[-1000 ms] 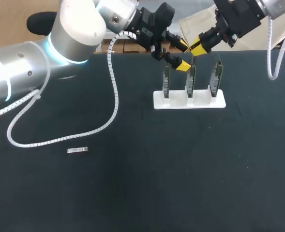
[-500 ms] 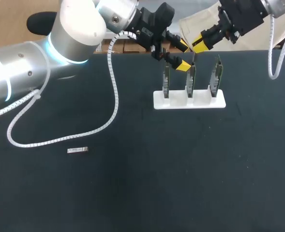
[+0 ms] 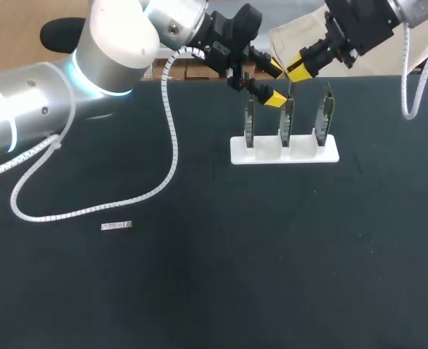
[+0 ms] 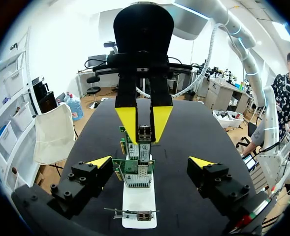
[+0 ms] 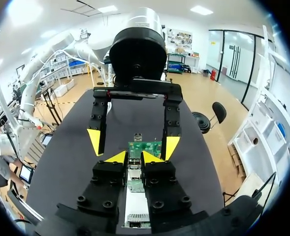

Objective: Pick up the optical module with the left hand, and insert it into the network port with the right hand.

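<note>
A white stand (image 3: 330, 153) holds three upright green network cards; the middle card (image 3: 287, 120) has its port on top. My right gripper (image 3: 292, 73) hangs just above that card, shut on a small metal optical module (image 4: 144, 131) that points down at the port. In its own view the right gripper (image 5: 135, 158) has the module (image 5: 134, 173) between its fingers. My left gripper (image 3: 272, 85) stands open beside the middle card's top, its tips on either side, holding nothing. A second optical module (image 3: 117, 226) lies on the black table at the left.
The left arm's white coiled cable (image 3: 171, 145) drapes across the table's left half. The stand's white base (image 4: 139, 201) lies under both grippers. The black table (image 3: 272, 262) stretches toward the front.
My right gripper has stayed in place with the module. The left arm and the module on the table have not moved.
</note>
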